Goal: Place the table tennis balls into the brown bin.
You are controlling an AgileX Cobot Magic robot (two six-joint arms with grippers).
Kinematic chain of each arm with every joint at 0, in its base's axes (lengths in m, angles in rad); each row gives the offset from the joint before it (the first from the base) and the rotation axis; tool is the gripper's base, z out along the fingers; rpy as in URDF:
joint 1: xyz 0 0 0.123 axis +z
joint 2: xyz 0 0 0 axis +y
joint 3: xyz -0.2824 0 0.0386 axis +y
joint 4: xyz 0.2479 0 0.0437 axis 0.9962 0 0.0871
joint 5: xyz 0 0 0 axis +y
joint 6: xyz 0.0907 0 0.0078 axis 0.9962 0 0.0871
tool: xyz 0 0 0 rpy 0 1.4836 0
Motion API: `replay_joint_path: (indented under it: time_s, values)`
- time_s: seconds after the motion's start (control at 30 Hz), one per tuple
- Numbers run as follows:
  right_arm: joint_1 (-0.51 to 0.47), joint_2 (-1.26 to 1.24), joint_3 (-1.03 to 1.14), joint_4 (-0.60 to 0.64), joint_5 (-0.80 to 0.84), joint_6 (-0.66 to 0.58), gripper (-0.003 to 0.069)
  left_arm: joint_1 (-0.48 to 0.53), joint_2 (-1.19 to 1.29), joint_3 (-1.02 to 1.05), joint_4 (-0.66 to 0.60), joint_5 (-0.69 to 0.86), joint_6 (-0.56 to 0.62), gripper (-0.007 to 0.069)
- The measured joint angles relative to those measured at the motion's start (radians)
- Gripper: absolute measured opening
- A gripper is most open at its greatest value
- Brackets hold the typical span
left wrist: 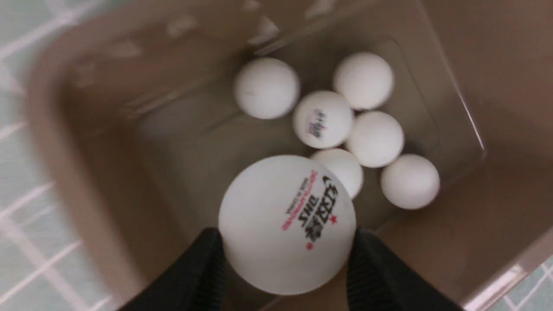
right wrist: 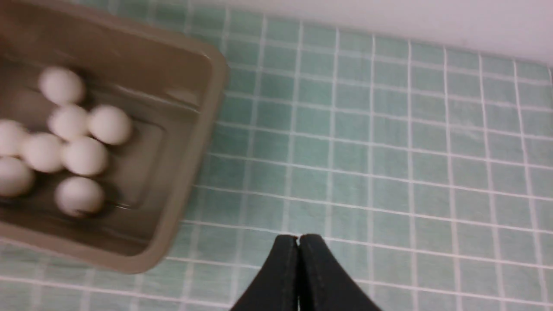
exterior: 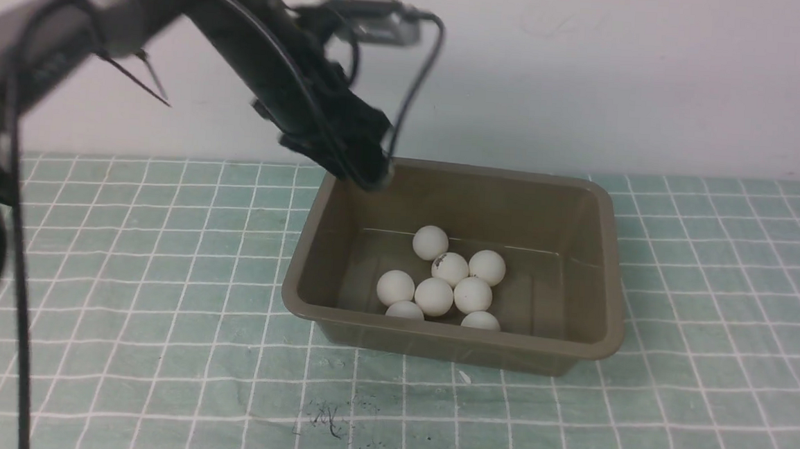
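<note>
Green grid mat, bin at centre with balls inside
Left gripper, upper left, holds one ball over bin; right gripper fingers pressed together

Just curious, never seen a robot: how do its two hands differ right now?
The left hand grips a ball between spread fingers; the right hand is shut and empty. The left hangs over the bin; the right over the mat beside it. Both have black fingers.

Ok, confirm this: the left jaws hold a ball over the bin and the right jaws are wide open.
Wrong on the right jaws: they are shut, tips pressed together, as the right wrist view shows. The left jaws do hold a ball over the bin.
</note>
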Motion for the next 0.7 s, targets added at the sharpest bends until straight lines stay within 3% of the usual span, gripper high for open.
replay_joint_path:
  time_s: [0.2, 0.27, 0.47, 0.57, 0.7]
  values:
    - [0.0, -0.33, 0.29, 0.092, -0.142, 0.006, -0.0014, -0.066, 0.095, 0.003, 0.093, -0.037, -0.085, 0.0492]
    - [0.0, -0.462, 0.407, 0.103, -0.216, 0.007, -0.0014, -0.072, 0.093, 0.005, 0.119, -0.039, -0.131, 0.0478]
    - [0.0, -0.809, 0.71, 0.103, -0.44, 0.024, -0.0014, -0.074, -0.051, 0.005, 0.232, -0.001, -0.175, 0.0066]
    - [0.0, -0.912, 0.804, 0.103, -0.487, 0.074, -0.0014, -0.074, -0.196, 0.023, 0.255, 0.0, -0.18, 0.0008]
    - [0.0, -1.011, 0.852, 0.103, -0.531, 0.14, -0.0014, -0.074, -0.414, 0.109, 0.257, 0.002, -0.194, -0.0005]
